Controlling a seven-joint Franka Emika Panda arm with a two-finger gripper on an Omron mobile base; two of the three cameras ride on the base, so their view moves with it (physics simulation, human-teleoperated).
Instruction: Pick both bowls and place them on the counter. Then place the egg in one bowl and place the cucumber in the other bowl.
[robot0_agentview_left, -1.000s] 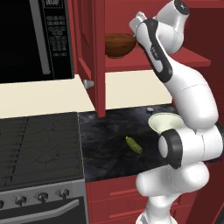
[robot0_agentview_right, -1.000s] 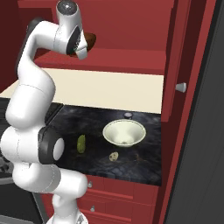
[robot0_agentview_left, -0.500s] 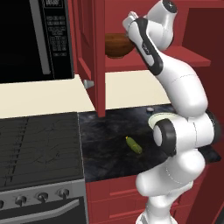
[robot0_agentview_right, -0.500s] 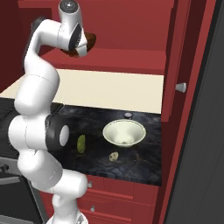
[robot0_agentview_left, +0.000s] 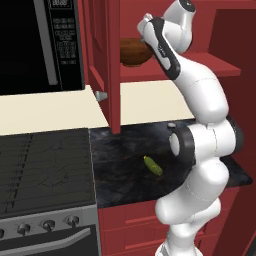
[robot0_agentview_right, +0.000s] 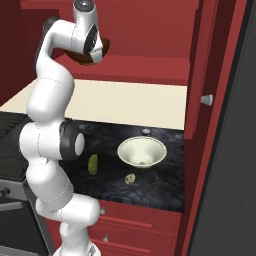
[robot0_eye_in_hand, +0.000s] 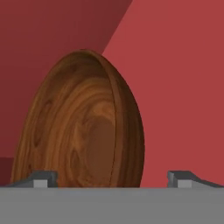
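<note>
The brown wooden bowl (robot0_eye_in_hand: 83, 127) sits on the red cabinet shelf (robot0_agentview_left: 215, 67), straight ahead of the gripper (robot0_eye_in_hand: 111, 178), whose jaws are spread wide and hold nothing; its rim edge runs between the two fingertips, so a pinch on the rim looks likely. The pale ceramic bowl (robot0_agentview_right: 142, 152) is already on the black counter (robot0_agentview_right: 165, 190), the egg (robot0_agentview_right: 130, 178) and cucumber (robot0_agentview_right: 93, 163) just beside it. No legible writing; the microwave (robot0_agentview_left: 42, 45) keypad is blurred.

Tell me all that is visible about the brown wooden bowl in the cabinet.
The brown wooden bowl is round, glossy and dark, with a clear wood grain and a thin rim line. It sits on the red cabinet shelf above the counter, behind the open cabinet door. The gripper is right in front of it, open, one finger tip on each side of the bowl's rim. Contact cannot be told.
</note>
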